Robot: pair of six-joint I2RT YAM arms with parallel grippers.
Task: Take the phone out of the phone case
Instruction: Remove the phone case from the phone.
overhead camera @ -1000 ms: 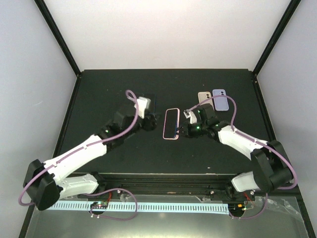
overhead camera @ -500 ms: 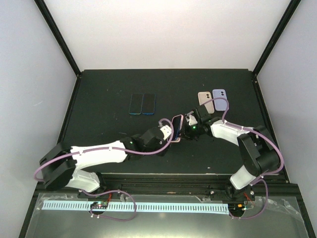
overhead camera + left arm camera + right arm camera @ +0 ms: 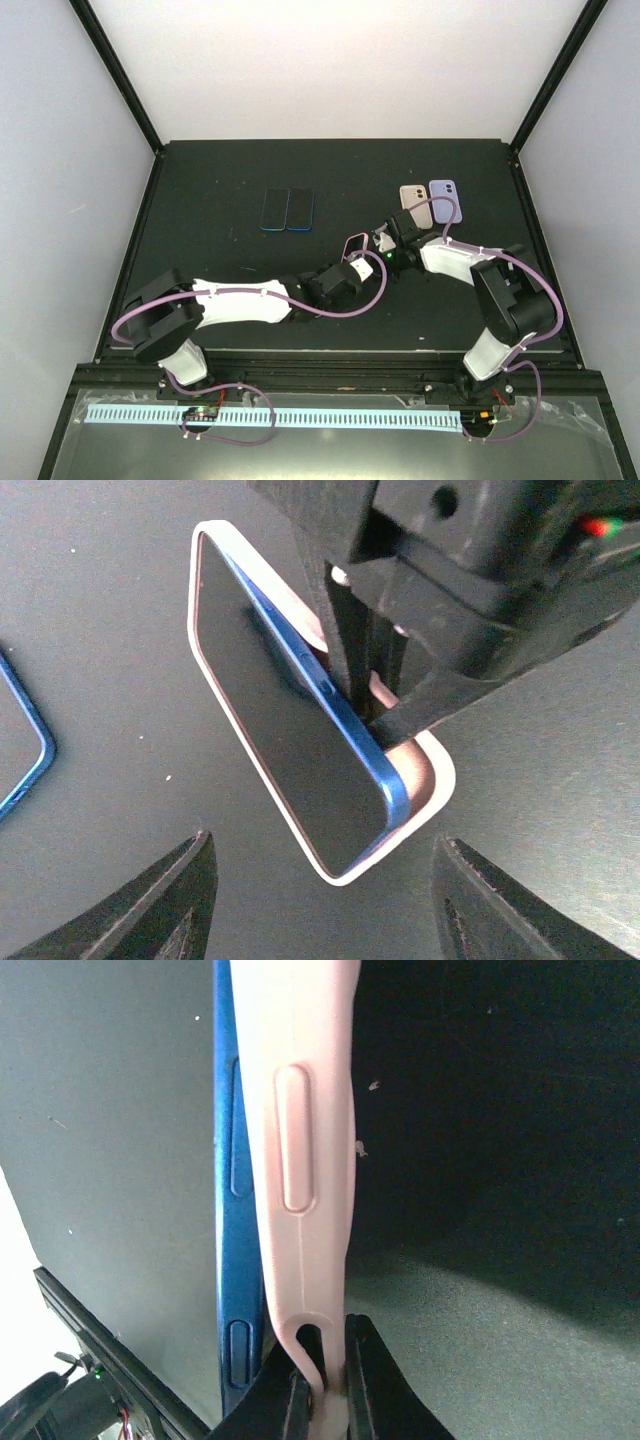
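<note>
The pink phone case [image 3: 352, 243] stands tipped up on one long edge at the table's middle. In the left wrist view the blue-edged phone [image 3: 270, 710] with its dark screen has one long side lifted out of the case [image 3: 425, 780]. My right gripper [image 3: 325, 1385] is shut on the case's side wall; the pink case wall [image 3: 305, 1110] and the blue phone edge [image 3: 235, 1210] run up from it. My left gripper [image 3: 330, 910] is open and empty, just short of the case's near corner. In the top view it [image 3: 350, 270] is just in front of the case.
Two dark phones [image 3: 288, 210] lie side by side at the back left; one phone's blue edge [image 3: 25, 745] shows in the left wrist view. A beige case [image 3: 412, 198] and a lilac case [image 3: 445, 201] lie at the back right. The table's front edge is near.
My left arm has swung from the back left round to the near side of the case. My right gripper has tipped the case up on edge, and the phone's side has come out.
</note>
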